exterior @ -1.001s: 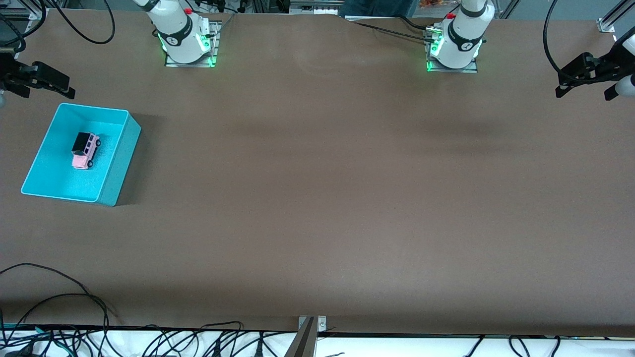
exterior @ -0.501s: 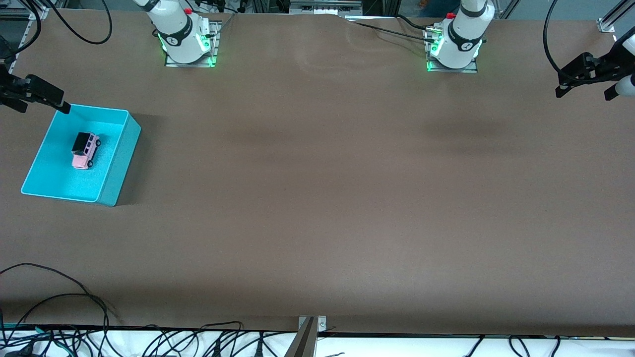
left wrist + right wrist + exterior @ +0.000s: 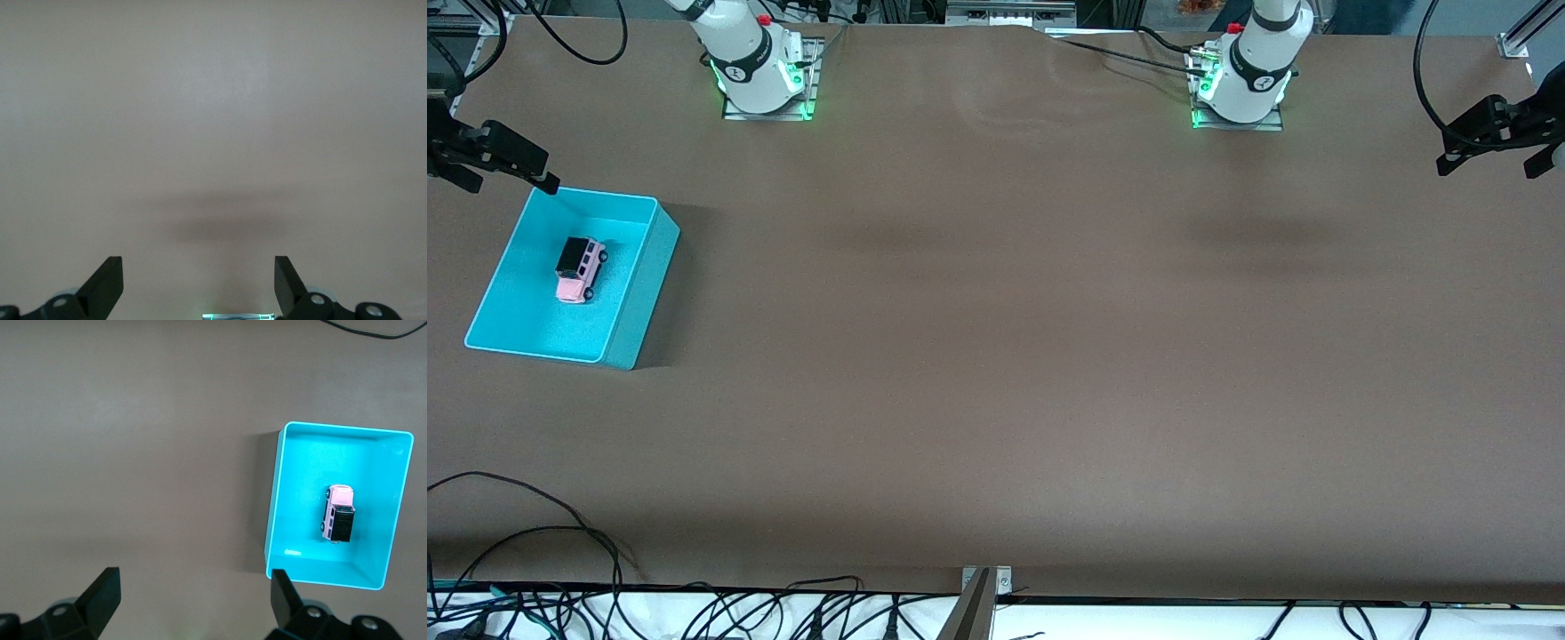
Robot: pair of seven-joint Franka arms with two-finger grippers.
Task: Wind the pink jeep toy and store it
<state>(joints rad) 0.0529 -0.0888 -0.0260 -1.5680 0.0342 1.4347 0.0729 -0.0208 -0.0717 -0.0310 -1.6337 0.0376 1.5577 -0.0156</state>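
The pink jeep toy [image 3: 579, 269] stands on its wheels inside the turquoise bin [image 3: 636, 293], near the right arm's end of the brown surface [image 3: 996, 356]. The right gripper [image 3: 489, 160] hangs high in the air, its fingers [image 3: 101, 592] wide apart and holding nothing. The left gripper [image 3: 1498, 142] waits high over the left arm's end of the surface, fingers [image 3: 107, 283] apart too, also holding nothing.

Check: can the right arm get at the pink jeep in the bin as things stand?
Probably yes. The pink jeep toy lies alone in the open-topped turquoise bin, and the right end effector is open high in the air, nothing between.
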